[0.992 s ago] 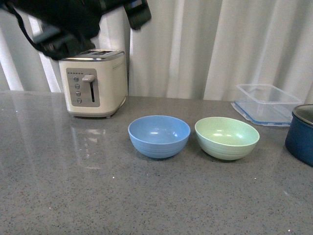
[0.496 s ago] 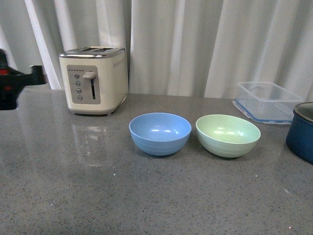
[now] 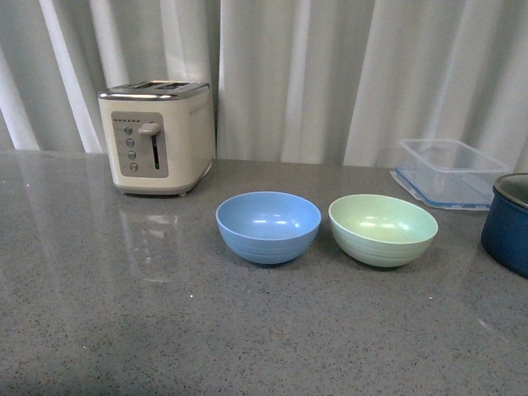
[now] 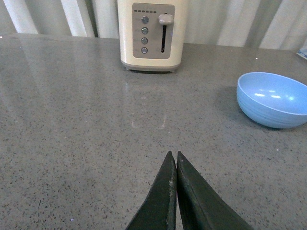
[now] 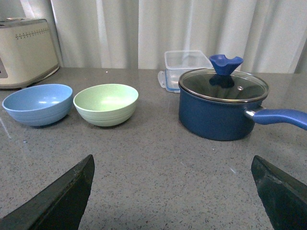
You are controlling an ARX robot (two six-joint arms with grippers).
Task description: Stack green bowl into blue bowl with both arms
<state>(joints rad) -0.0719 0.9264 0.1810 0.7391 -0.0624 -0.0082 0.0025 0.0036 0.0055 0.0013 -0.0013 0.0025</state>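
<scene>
Left arm gone from front view, left hand [image 4: 174,156] closed, right hand [image 5: 171,157] spread wide, pot [image 3: 507,224] cropped.

One blue bowl [image 3: 268,227], one green bowl [image 3: 383,229], one toaster [image 3: 157,139], one navy pot [image 5: 216,115], one clear container [image 3: 450,169].

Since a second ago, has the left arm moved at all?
Yes. The left arm was up over the toaster in the front view, swung off leftward past it, and is now out of that view.
</scene>
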